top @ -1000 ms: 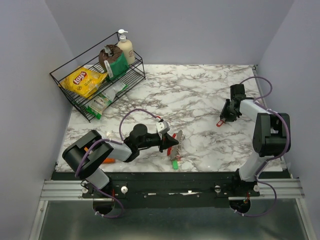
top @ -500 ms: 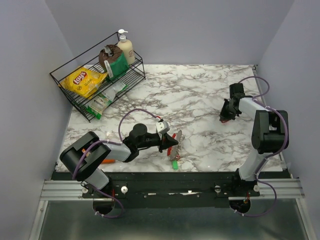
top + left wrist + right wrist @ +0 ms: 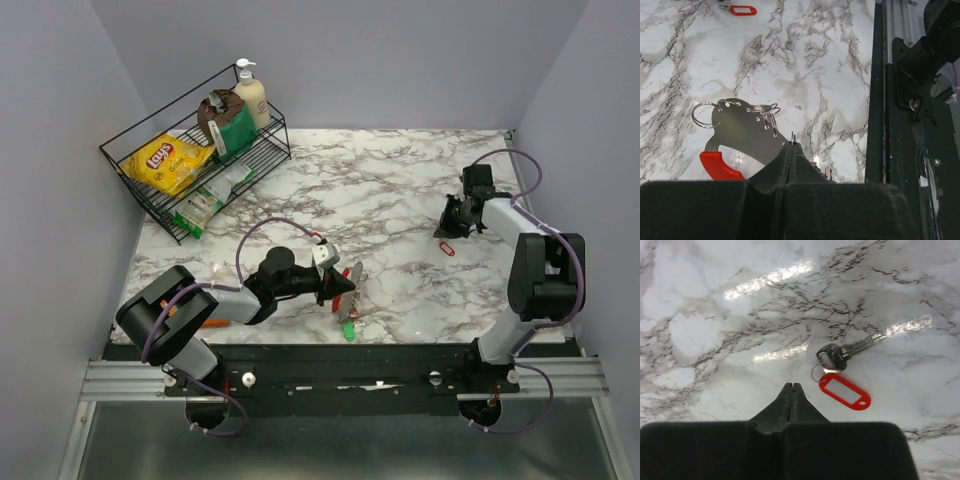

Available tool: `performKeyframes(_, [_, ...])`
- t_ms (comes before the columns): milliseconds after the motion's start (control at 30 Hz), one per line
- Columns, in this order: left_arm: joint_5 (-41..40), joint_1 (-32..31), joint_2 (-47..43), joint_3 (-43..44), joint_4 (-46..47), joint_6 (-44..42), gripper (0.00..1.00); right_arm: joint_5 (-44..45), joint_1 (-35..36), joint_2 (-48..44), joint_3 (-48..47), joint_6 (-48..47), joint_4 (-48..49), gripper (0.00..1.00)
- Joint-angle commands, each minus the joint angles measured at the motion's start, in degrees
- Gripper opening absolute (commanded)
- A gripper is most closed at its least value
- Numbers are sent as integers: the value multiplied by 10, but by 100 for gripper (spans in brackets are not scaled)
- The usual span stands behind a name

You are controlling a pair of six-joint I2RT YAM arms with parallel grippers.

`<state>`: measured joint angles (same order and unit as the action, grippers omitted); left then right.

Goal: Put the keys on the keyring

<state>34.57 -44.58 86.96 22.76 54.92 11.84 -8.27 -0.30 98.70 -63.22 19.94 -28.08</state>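
Two arms and three views.

**Top external:** At the middle of the near edge of the marble-patterned table (image 3: 400, 180), the left gripper (image 3: 338, 286) has its fingers pressed together on the keyring, a perforated silvery metal plate with a red curved handle (image 3: 351, 281). A green-tagged key (image 3: 348, 328) lies just nearer that edge. Toward the right edge, the right gripper (image 3: 448, 231) sits low beside the red-tagged silvery key (image 3: 446, 247), so the right arm is much the nearer to it. In the far left corner, a black wire rack (image 3: 130, 165) holds a yellow crisp bag (image 3: 172, 160) reading "Lay's". The other labels there are unreadable.

**Left wrist:** The fingertips meet on the plate's edge. Small split rings (image 3: 704, 115) hang from its holes.

**Right wrist:** The fingertips (image 3: 786, 399) are fully together with nothing between them. The red-tagged key lies just beyond them and to the right in this view, not touching. Its blade points away toward the upper right and its tag trails to the lower right. The tag's white insert shows no legible writing. The likely need is to reopen the jaws and shift them rightward over the key's head.
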Motion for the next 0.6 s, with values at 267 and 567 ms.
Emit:
performKeyframes(267, [-8, 3, -16, 19, -19, -14, 0, 31, 71, -75, 37, -30, -14, 16])
performKeyframes(567, [-3, 2, -13, 27, -24, -8, 0, 176, 72, -33, -18, -55, -51, 56])
